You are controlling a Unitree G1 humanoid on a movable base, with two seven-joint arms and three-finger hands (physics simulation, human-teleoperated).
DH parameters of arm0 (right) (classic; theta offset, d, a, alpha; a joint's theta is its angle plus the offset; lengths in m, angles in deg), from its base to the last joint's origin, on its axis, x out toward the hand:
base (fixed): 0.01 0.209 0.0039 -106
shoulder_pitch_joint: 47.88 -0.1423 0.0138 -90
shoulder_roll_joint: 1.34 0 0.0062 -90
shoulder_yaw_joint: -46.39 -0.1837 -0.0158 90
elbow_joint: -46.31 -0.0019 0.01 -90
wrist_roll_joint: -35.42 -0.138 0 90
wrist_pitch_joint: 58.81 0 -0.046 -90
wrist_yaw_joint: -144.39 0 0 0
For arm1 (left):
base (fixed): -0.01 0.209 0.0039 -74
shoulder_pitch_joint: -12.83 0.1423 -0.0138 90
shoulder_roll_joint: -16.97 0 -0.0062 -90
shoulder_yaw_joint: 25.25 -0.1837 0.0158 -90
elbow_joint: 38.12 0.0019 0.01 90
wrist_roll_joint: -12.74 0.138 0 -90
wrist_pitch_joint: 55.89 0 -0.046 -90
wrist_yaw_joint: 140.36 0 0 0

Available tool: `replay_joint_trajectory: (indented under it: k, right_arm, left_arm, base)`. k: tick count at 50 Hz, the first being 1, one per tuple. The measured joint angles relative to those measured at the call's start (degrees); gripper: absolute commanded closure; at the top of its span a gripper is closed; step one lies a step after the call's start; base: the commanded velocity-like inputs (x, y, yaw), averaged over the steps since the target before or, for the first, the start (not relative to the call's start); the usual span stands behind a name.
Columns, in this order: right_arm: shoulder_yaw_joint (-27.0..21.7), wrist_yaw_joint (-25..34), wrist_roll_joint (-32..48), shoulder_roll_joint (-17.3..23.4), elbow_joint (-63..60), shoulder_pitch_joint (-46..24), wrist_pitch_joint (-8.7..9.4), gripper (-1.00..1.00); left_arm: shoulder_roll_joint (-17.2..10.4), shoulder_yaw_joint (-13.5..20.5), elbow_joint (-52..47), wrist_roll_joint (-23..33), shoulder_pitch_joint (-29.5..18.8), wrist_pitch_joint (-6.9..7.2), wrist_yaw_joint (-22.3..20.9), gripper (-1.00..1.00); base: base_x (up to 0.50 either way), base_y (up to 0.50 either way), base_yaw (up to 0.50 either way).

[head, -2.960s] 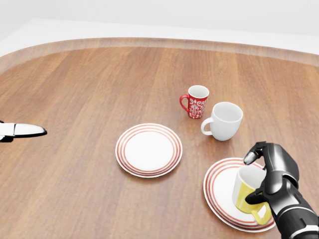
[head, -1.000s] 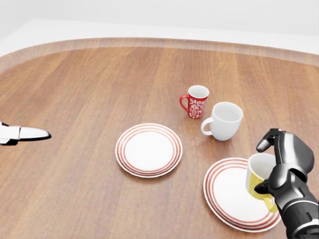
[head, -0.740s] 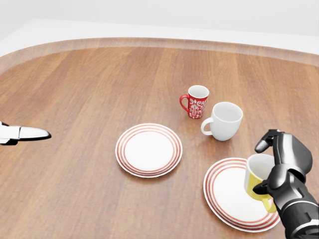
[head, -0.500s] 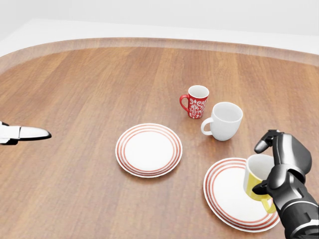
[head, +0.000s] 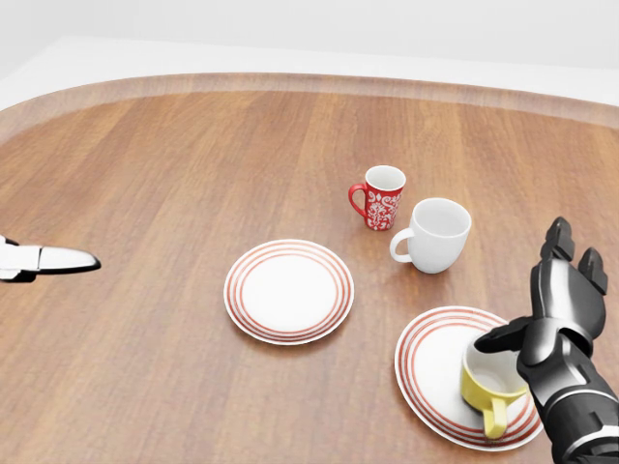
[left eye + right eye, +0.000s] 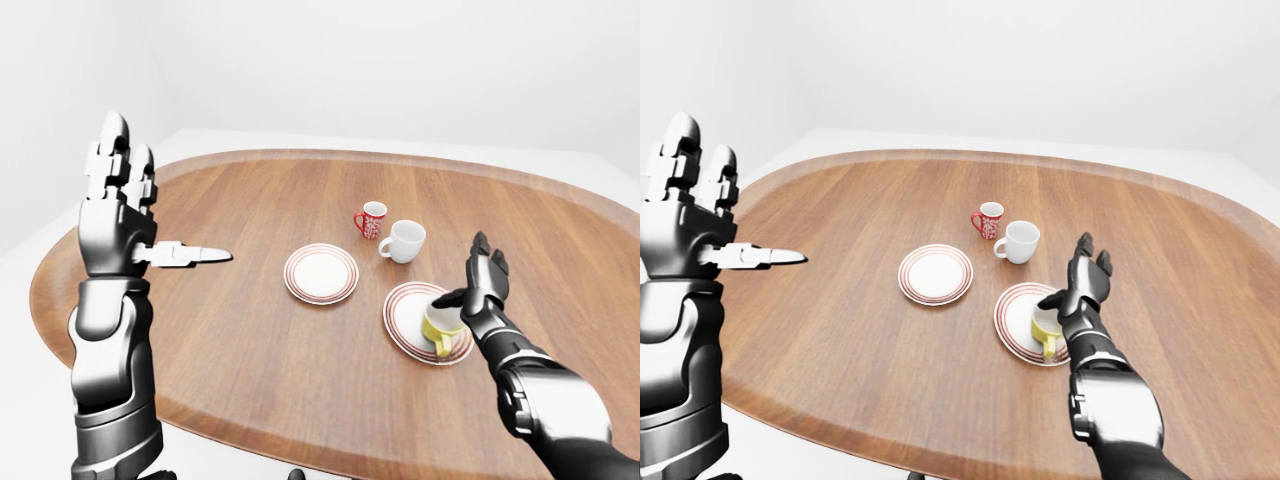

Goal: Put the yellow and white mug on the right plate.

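Note:
The yellow and white mug (image 5: 490,385) stands upright on the right plate (image 5: 430,372), toward its right side, handle pointing to the view's bottom. My right hand (image 5: 549,307) is open just above and to the right of the mug, fingers spread upward, thumb over the mug's rim; nothing is held. My left hand (image 6: 118,195) is raised high at the left of the left-eye view, open, fingers straight up and thumb pointing right; only its thumb tip (image 5: 53,258) enters the head view.
A second red-ringed plate (image 5: 288,290) lies left of the right plate. A red patterned mug (image 5: 381,197) and a plain white mug (image 5: 434,235) stand above the right plate. The round wooden table (image 5: 174,174) spreads around them.
My right hand let go of the yellow and white mug, fingers opening upward. The mug dropped from its tilted, lifted pose to stand on the right plate. The left hand stayed put.

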Motion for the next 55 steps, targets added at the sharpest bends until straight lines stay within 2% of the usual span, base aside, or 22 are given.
replay_joint_trajectory:
  k: [55]
  right_arm:
    - [-0.3,1.8,-4.9,0.6,-0.5,-1.0,0.0,-1.0]
  left_arm:
    - [0.1,-0.1,0.3,0.5,0.1,0.0,-0.2,-1.0]
  base:
    - [0.0,0.0,0.0]
